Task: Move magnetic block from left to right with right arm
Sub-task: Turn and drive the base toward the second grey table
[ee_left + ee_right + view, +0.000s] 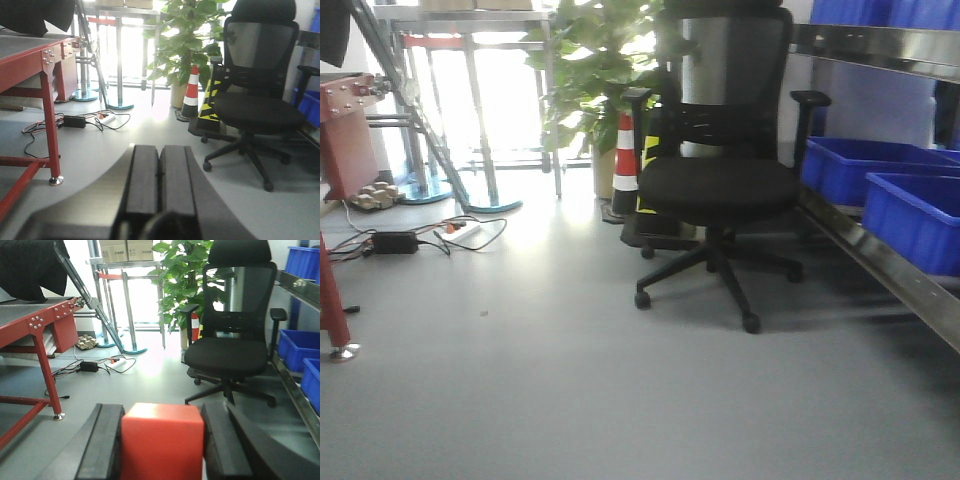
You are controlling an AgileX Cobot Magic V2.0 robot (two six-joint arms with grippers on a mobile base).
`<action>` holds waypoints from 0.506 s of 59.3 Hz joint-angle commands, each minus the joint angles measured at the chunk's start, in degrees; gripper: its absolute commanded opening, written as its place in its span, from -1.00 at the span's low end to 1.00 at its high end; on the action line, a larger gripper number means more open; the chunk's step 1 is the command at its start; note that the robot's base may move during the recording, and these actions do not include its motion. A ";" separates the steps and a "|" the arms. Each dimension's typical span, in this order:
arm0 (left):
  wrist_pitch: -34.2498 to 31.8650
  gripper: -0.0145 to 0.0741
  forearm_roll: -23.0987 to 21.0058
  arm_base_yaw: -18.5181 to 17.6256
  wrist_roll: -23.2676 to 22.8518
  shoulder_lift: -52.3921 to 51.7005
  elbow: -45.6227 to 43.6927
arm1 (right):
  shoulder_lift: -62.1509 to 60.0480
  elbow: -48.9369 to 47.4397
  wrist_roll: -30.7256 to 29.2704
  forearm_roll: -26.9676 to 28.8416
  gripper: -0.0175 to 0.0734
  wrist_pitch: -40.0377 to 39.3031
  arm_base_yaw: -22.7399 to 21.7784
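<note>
The right pincer (pixel 162 412) clamps the magnetic block (pixel 162 445) between its two black fingers (pixel 105 445), each pressed flat against an opposite side face, with the cube filling the gap squarely. The matte red cube looks rigid, light and sharp-edged, so its flat opposing faces seem the surest hold; crushing is unlikely, though a smooth face might slide under a weak squeeze. The wrist points level across the room toward an office chair (pixel 235 340), no surface visible beneath it, while the left pincer (pixel 159 152) sits closed and empty.
</note>
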 commanded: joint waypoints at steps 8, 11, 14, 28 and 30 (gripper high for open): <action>-5.30 -0.93 0.00 -0.17 -0.38 -0.77 0.53 | 1.06 -1.64 -0.39 -0.84 -0.27 -5.07 -0.33; -5.30 -0.94 0.00 -0.17 -0.38 -0.77 0.53 | 1.06 -1.64 -0.39 -0.84 -0.27 -5.12 -0.33; -5.30 -0.94 0.00 -0.17 -0.38 -0.77 0.53 | 1.06 -1.64 -0.39 -0.84 -0.27 -5.12 -0.33; -5.30 -0.94 0.00 -0.17 -0.38 -0.77 0.53 | 1.06 -1.64 -0.39 -0.84 -0.27 -5.07 -0.33; -5.30 -0.94 0.00 -0.17 -0.38 -0.77 0.53 | 1.06 -1.64 -0.39 -0.84 -0.27 -5.07 -0.33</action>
